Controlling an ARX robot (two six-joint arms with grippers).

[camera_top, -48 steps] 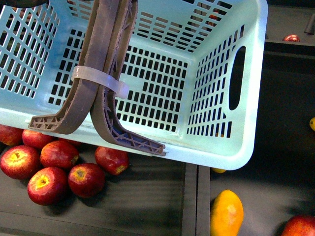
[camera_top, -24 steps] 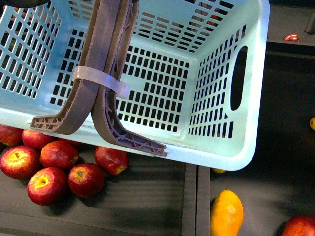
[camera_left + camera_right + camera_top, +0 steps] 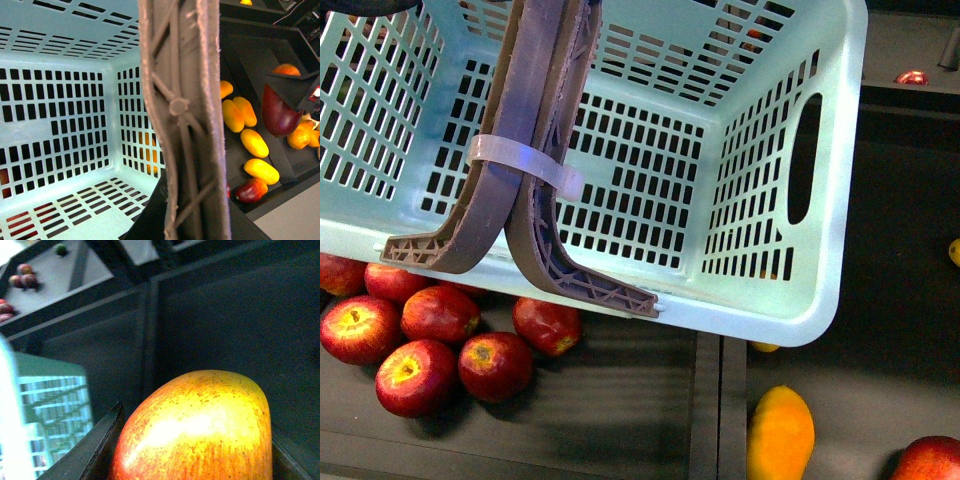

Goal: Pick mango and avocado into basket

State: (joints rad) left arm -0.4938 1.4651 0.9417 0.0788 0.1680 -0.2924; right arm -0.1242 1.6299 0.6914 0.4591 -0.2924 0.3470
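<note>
The biggest thing is the basket (image 3: pixel 840 150). It fills most of the front view and covers much of the dark stand (image 3: pixel 620 410). Its slotted floor is bare, with no fruit in it. So, as far as I can see, no part of the job is finished yet.

Its two brown handles (image 3: pixel 535 120) stand up together, tied with a white zip tie (image 3: pixel 525 160). In the left wrist view one handle runs right past the camera. I think the left gripper has hold of it. Its fingers show at the bottom of that view, closed on the handle.

Next is the mango (image 3: pixel 200 425). The right gripper (image 3: pixel 195 450) has it, with a dark finger pressed on each side. The left wrist view shows the mango (image 3: pixel 277 115) up in the air. There it is outside the basket's wall and above some yellow mangoes (image 3: pixel 254 142). It is picked up but not in the basket. It has to go over the rim and then be let go.

The avocado is the other half of the job. I cannot find it in any picture. A tiny green dot (image 3: pixel 61 249) sits far off in the right wrist view, too small to name.

Red apples (image 3: pixel 440 345) lie in a heap by the stand's near left corner, some partly under the basket's edge. The front view shows neither arm, and the handle tops are cut off there.
</note>
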